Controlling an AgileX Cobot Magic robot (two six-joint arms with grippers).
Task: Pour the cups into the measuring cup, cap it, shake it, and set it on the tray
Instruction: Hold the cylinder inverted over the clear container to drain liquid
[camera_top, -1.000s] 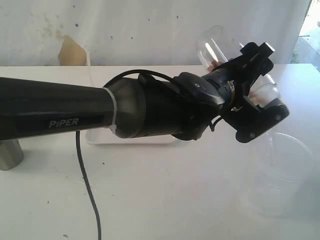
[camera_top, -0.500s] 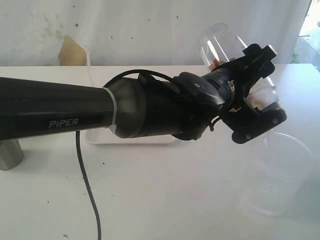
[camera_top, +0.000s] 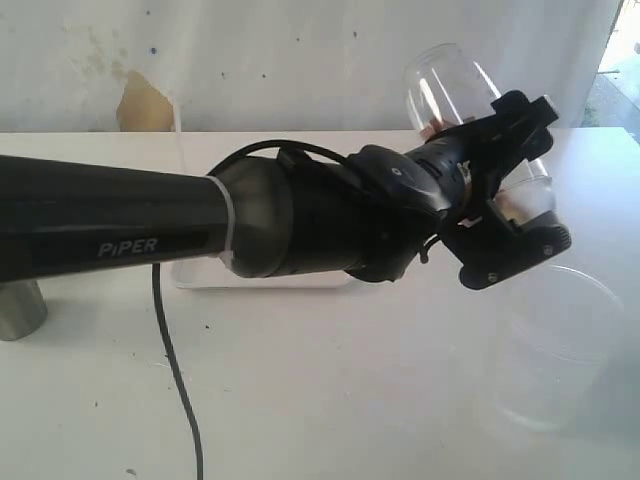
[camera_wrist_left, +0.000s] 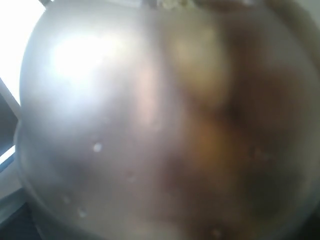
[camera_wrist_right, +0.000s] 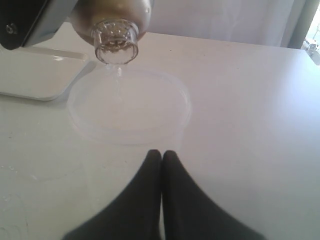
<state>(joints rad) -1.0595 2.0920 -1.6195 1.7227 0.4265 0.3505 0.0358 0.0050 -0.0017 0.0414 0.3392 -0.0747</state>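
The left gripper (camera_top: 515, 185) is clamped around a clear cup (camera_top: 440, 85), which is tilted with its open mouth pointing down over the wide clear measuring cup at the right. The right gripper (camera_wrist_right: 161, 156) is pinched closed and empty, close to that container. The tray (camera_top: 260, 277) lies to the left, and 1 steel tumbler (camera_top: 20, 310) stands at the far left.

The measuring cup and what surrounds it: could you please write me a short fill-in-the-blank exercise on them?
1. The left gripper holds a clear cup tilted, its mouth pointing ____.
2. Under the mouth stands the wide clear measuring cup whose top is ____.
3. The right gripper has its jaws ____.
4. The tray is coloured ____.
Missing words: down; open; shut; white.
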